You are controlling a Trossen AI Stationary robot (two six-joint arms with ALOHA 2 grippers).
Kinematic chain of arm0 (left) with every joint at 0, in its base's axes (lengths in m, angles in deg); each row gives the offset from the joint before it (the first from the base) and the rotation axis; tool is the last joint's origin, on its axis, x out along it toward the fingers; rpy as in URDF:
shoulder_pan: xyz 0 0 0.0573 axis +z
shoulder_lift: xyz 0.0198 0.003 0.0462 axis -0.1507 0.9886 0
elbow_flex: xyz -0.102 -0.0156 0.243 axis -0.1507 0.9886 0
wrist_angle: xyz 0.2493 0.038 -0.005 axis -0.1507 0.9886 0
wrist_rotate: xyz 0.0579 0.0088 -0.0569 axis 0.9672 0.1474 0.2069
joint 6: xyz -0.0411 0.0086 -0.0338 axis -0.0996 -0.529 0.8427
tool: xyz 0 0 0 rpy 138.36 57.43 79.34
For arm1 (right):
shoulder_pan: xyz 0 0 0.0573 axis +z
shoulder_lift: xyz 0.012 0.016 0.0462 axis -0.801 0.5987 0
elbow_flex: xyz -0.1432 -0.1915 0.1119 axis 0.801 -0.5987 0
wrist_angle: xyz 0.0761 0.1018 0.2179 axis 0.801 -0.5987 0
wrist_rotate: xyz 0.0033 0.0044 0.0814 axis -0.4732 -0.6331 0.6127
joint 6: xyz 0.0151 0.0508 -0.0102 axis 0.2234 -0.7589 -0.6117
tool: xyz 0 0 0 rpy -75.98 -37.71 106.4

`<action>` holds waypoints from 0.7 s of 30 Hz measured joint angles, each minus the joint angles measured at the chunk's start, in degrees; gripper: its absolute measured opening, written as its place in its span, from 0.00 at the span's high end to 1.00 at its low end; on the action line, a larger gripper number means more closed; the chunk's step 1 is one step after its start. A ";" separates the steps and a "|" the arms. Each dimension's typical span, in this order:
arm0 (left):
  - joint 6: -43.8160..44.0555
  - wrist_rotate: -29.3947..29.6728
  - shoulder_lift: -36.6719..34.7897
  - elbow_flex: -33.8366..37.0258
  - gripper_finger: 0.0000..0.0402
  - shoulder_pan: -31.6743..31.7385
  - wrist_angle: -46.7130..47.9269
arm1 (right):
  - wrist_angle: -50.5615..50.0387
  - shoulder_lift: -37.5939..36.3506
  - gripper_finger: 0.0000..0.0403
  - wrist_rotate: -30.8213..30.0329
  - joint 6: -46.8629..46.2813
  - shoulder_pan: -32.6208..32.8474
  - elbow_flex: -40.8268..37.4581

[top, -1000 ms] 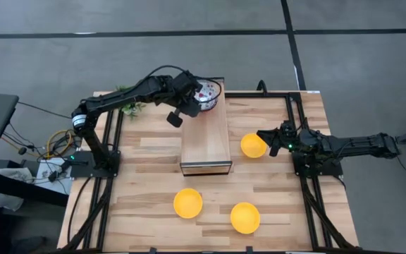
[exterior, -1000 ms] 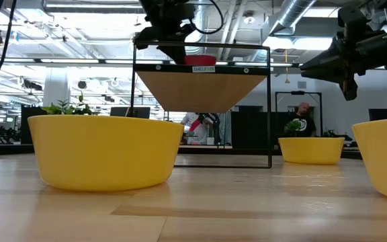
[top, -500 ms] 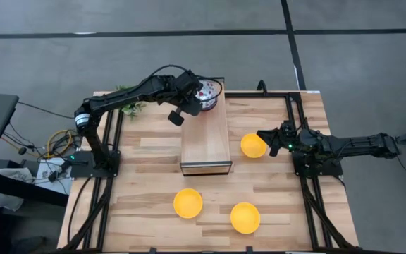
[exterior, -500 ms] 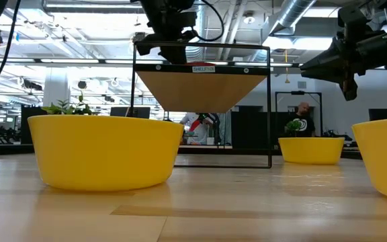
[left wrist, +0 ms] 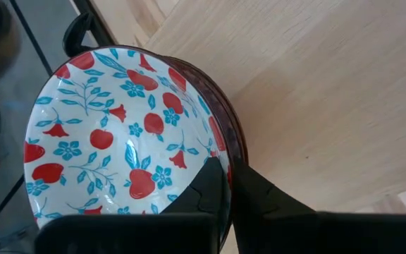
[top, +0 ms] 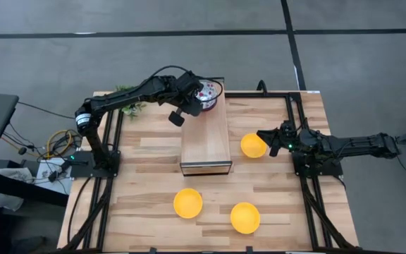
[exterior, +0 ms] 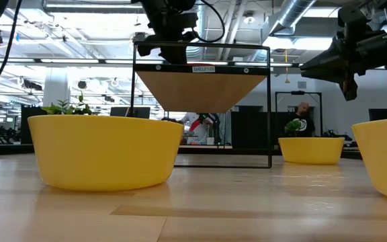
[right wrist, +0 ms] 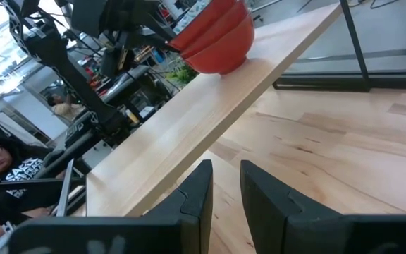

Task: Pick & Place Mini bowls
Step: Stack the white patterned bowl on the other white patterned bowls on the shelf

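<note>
A mini bowl (left wrist: 111,134), white inside with red and blue flowers and red outside, sits at the far end of a raised wooden shelf (top: 206,137). It is nested in two other bowls of its kind; together they make a red stack (right wrist: 217,32). My left gripper (left wrist: 230,169) is shut on its rim. Three yellow mini bowls stand on the table: one (top: 253,145) to the right of the shelf and two (top: 187,203) (top: 244,217) near the front. My right gripper (top: 261,135) hovers open beside the first, holding nothing. My left gripper pinches the floral bowl's rim (left wrist: 220,152) on the side toward the table's left. One finger (left wrist: 206,190) is inside the bowl and the other (left wrist: 266,201) outside. The fingers slant down from the left. The bowl stays upright, nested in the bowls beneath.
The shelf stands on a thin black frame (exterior: 269,107) over the middle of the table. A small green plant (top: 129,106) sits at the far left corner. Bare wood lies left of the shelf and between the front bowls.
My left gripper has sunk a little with the floral bowl. The bowl's red underside showed above the shelf's front edge in the low view a second ago and is now hidden behind it. The right arm has kept still.
</note>
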 joint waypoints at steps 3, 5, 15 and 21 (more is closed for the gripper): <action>0.00 0.82 0.00 0.00 0.98 -0.02 0.00 | -0.08 0.01 0.84 0.00 0.03 0.00 0.00; 0.00 1.32 0.00 0.00 0.97 -0.04 -0.02 | -0.29 0.01 0.84 0.00 0.03 0.00 0.00; 0.01 1.49 -0.04 0.00 0.87 -0.39 -1.18 | -0.87 0.00 0.84 0.01 0.02 0.00 0.00; 0.00 1.51 -0.09 0.00 0.81 -0.85 -2.44 | -0.87 0.00 0.84 0.02 0.01 0.00 0.00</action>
